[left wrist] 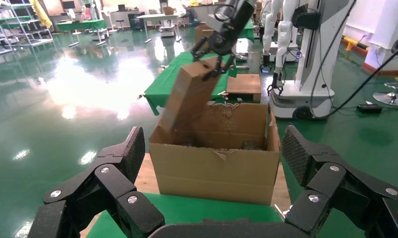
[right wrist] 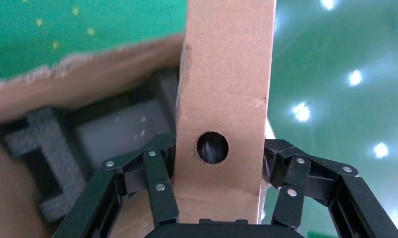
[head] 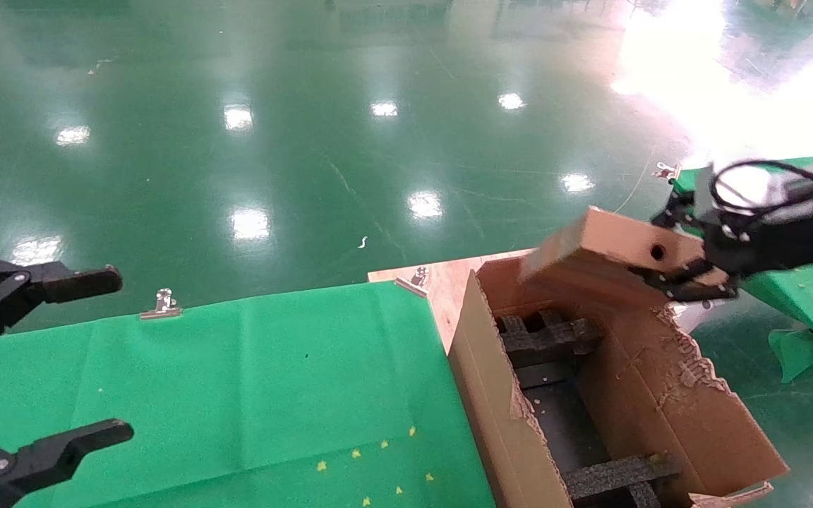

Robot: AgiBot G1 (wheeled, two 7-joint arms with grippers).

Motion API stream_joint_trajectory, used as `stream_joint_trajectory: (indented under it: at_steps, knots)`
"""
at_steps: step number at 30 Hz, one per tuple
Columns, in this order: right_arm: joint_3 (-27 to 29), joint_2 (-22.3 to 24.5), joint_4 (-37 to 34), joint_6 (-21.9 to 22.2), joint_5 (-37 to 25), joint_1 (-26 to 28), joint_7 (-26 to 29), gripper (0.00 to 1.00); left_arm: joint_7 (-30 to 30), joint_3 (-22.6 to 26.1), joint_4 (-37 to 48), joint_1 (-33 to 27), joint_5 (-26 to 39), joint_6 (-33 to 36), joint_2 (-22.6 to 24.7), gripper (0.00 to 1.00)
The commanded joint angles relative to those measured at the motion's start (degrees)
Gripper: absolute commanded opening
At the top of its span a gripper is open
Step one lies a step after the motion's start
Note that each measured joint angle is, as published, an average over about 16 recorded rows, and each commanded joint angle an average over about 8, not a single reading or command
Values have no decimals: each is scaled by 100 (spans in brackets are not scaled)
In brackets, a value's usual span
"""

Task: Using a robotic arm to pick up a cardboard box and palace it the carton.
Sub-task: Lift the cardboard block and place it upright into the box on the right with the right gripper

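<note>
My right gripper [head: 685, 250] is shut on the small brown cardboard box [head: 607, 243] with a round hole in its side. It holds the box tilted over the far end of the large open carton [head: 632, 395], the box's low end dipping inside. The right wrist view shows the fingers [right wrist: 154, 183] clamping both sides of the box [right wrist: 224, 99] above the black foam inserts [right wrist: 107, 134]. The left wrist view shows the box [left wrist: 187, 96] slanting into the carton [left wrist: 214, 166]. My left gripper [head: 53, 360] is open and empty over the green table at the left.
The carton stands on a wooden board [head: 442, 279] at the right end of the green-cloth table [head: 251, 381]. Its right flap [head: 703, 395] is ragged and splayed outward. A second green table [head: 809, 289] lies behind my right arm. Shiny green floor surrounds everything.
</note>
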Motion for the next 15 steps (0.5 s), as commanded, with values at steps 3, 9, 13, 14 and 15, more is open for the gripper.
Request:
stream_joint_trajectory:
  at_steps: [3,9,13,14,15]
  knots:
    - [-95,195,-42,26,-29,-78,-36,0,0,0,0,0,0,0,0,100]
    - [-139,270,-60,59,-26,-89,-46,0,0,0,1,1,0,-2,-1,100]
    - [-142,258,-75,69,-6,-100,-17,0,0,0,2,1,-1,-2,-1,100]
    - [-140,251,-92,71,10,-107,11,0,1,0,2,1,-1,-2,-1,100]
    - [-139,241,-127,76,37,-124,72,0,1,0,2,1,-1,-2,-1,100]
